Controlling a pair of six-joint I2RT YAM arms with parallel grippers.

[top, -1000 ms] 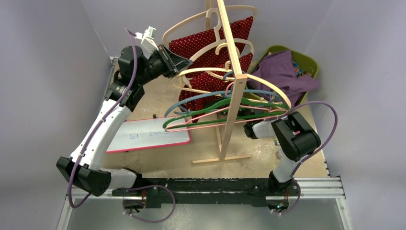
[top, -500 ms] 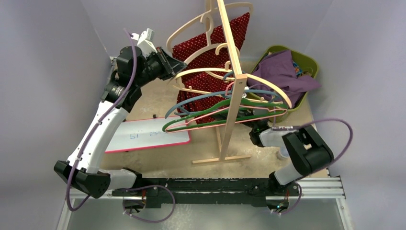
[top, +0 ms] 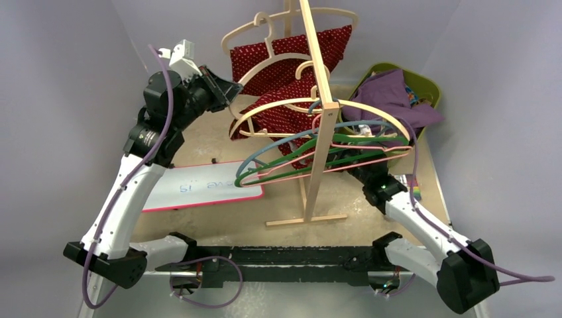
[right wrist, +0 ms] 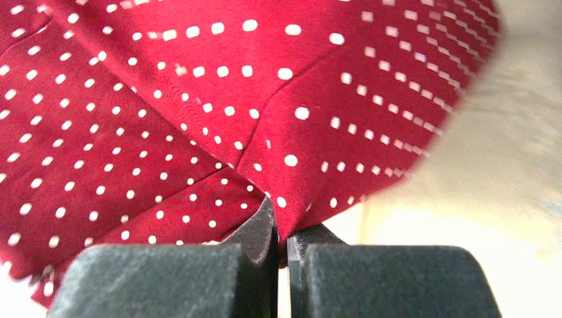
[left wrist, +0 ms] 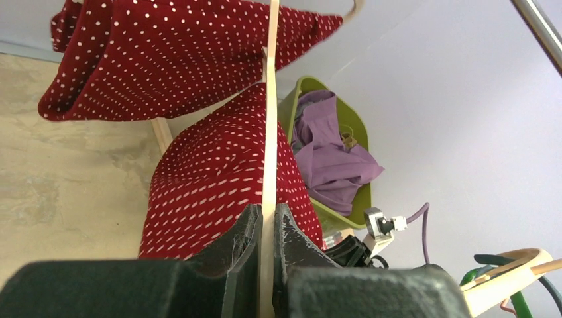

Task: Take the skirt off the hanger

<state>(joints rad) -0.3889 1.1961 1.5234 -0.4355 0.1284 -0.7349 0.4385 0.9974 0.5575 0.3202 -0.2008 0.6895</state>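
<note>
Top external view shows the left pincer [top: 224, 89], shut tight on the wooden hanger [left wrist: 270, 99], has pulled it further left. The right arm [top: 424, 225] has reached in, and the right pincer [right wrist: 281, 222] now pinches the bottom edge of the red spotty skirt [top: 285, 53], still hanging on that hanger.

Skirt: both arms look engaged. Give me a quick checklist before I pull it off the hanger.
1. Grip of left end effector on wooden hanger: ok, shut on it.
2. Grip of right end effector on skirt hem: ok, pinched.
3. Skirt off the hanger: not ok, draped over it.
4. Held hanger clear of rack: cannot tell.
5. Skirt clear of other hangers: cannot tell.
</note>
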